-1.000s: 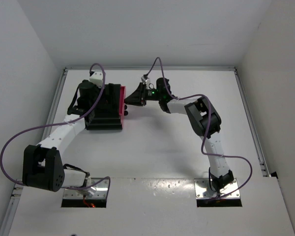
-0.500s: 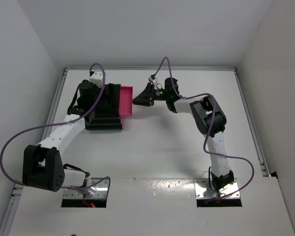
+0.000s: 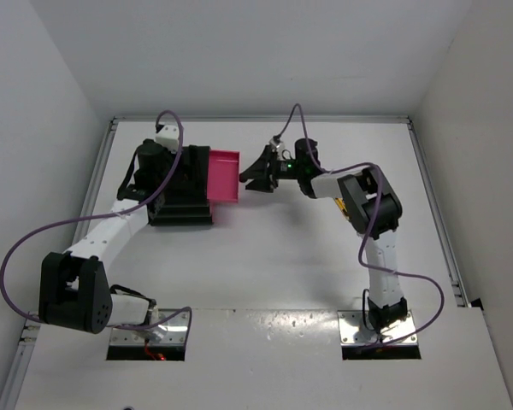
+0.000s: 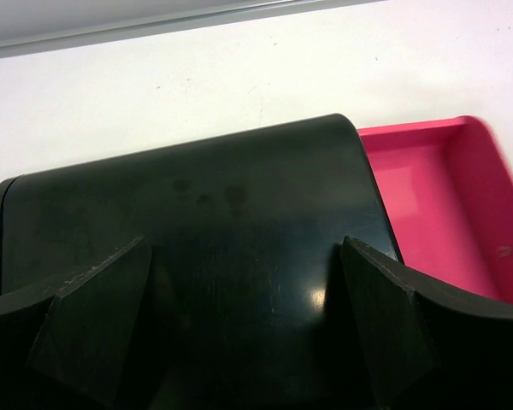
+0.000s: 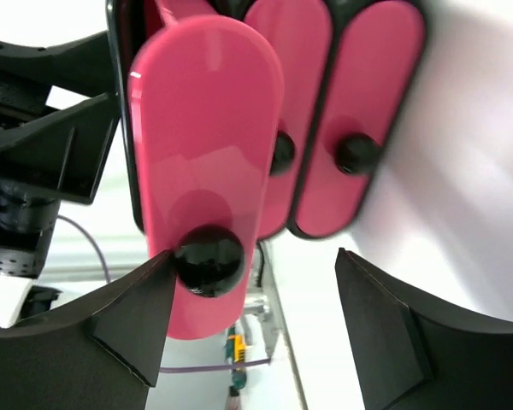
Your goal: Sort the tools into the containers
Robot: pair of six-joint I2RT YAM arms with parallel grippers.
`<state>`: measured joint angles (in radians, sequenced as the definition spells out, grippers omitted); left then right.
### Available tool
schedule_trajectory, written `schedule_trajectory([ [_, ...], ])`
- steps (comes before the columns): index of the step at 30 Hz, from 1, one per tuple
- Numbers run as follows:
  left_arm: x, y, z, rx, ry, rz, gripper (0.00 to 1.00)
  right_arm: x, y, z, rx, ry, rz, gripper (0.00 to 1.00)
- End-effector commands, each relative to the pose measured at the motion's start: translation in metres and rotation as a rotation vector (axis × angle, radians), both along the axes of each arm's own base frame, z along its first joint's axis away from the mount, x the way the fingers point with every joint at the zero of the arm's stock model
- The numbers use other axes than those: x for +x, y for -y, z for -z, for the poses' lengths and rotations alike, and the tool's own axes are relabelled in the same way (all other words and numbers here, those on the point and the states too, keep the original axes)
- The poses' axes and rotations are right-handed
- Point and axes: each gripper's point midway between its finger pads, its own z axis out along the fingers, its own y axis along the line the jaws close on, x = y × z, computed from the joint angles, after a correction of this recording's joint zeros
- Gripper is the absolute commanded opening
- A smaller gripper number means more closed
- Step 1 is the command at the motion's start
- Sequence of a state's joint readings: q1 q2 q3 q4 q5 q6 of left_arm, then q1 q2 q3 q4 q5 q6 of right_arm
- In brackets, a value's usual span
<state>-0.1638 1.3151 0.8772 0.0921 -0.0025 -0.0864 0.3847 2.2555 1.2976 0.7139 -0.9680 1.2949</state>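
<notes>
The containers are pink drawers in a black cabinet (image 3: 181,184). Its top drawer (image 3: 225,175) is pulled out to the right, and the part of its inside (image 4: 427,213) that shows holds nothing. My right gripper (image 5: 255,256) is open just right of that drawer's front. Its left finger sits beside the round black knob (image 5: 208,259) and the jaws stand wide apart. The other two drawers (image 5: 295,85) (image 5: 376,94) are pushed in. My left gripper (image 4: 244,256) is open, fingers spread over the cabinet's black top (image 4: 197,213). A yellow tool is partly in view on the table under my right arm.
The white table (image 3: 282,256) ends at a metal rail (image 3: 265,119) along the back, with white walls on three sides. Purple cables loop from both arms. The cabinet stands at the back left, close to the left rail.
The top drawer slid out to the right with my right gripper on its knob. That gripper then opened and let go. The left arm has not moved.
</notes>
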Motion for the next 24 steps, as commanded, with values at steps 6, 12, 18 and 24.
schedule_trajectory([
  [6,-0.054,-0.002,0.093,0.044,-0.345,0.034,1.00,0.007,0.112,-0.041,-0.086,0.178,0.115,0.74],
  [12,-0.052,-0.002,0.089,0.041,-0.327,0.034,1.00,-0.002,0.148,-0.061,-0.096,0.280,0.114,0.70],
  [18,-0.052,-0.002,0.081,0.038,-0.305,0.034,1.00,-0.009,0.217,-0.009,-0.711,0.456,0.073,0.57],
  [24,-0.052,0.000,0.081,0.034,-0.306,0.042,1.00,-0.032,0.286,0.021,-1.126,0.495,-0.016,0.46],
])
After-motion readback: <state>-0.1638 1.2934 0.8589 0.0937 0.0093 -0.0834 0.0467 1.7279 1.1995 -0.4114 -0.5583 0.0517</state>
